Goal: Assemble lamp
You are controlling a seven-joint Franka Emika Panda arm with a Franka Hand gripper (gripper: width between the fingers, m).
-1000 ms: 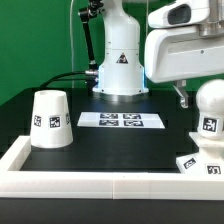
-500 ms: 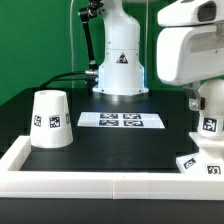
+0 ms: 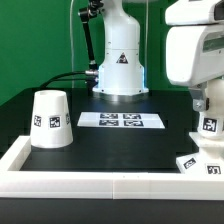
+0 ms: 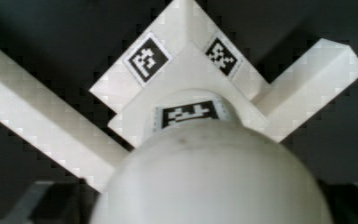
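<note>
1. Lamp shade [image 3: 46, 120]: a white truncated cone that stands wide end down on the black surface [image 3: 110, 148] at the exterior view's left, square tags on its side, well apart from the other lamp parts.
2. Bulb [image 3: 212, 108]: a white ball at the exterior view's right edge, upright on the base [image 3: 198, 163], with a tag on its neck. In the wrist view the bulb [image 4: 202, 175] fills the foreground.
3. Base [image 4: 167, 60]: a slope-sided block bearing tags, set against the white rail [image 3: 100, 185] that borders the surface.
4. Tool [image 3: 198, 100]: it hangs at the bulb, one dark finger showing beside the ball. Its fingers are open and do not grip the bulb.
5. Marker board [image 3: 120, 120]: it lies flat between shade and bulb, in front of the arm pedestal [image 3: 120, 65].
</note>
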